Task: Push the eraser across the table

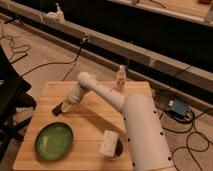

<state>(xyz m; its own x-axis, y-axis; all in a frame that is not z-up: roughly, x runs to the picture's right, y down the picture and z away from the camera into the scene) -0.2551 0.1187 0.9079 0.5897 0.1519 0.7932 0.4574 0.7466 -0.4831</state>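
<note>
My arm reaches low over the light wooden bench (90, 120) so my tool (59, 108) can shove sideways. Tool sits at the bench's left part, against a small dark eraser block (56, 110), above the round green plate (54, 141). Finger spread: cannot tell.

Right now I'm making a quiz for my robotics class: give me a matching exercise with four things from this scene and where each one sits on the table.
Things:
1. green plate
2. small bottle
3. white sponge
4. pincer

Places:
A. far edge of the table
B. near left corner
C. left side, just beyond the plate, down at the tabletop
D. near edge, leaning on a dark bowl

Pairs: 1-B, 2-A, 3-D, 4-C
</note>
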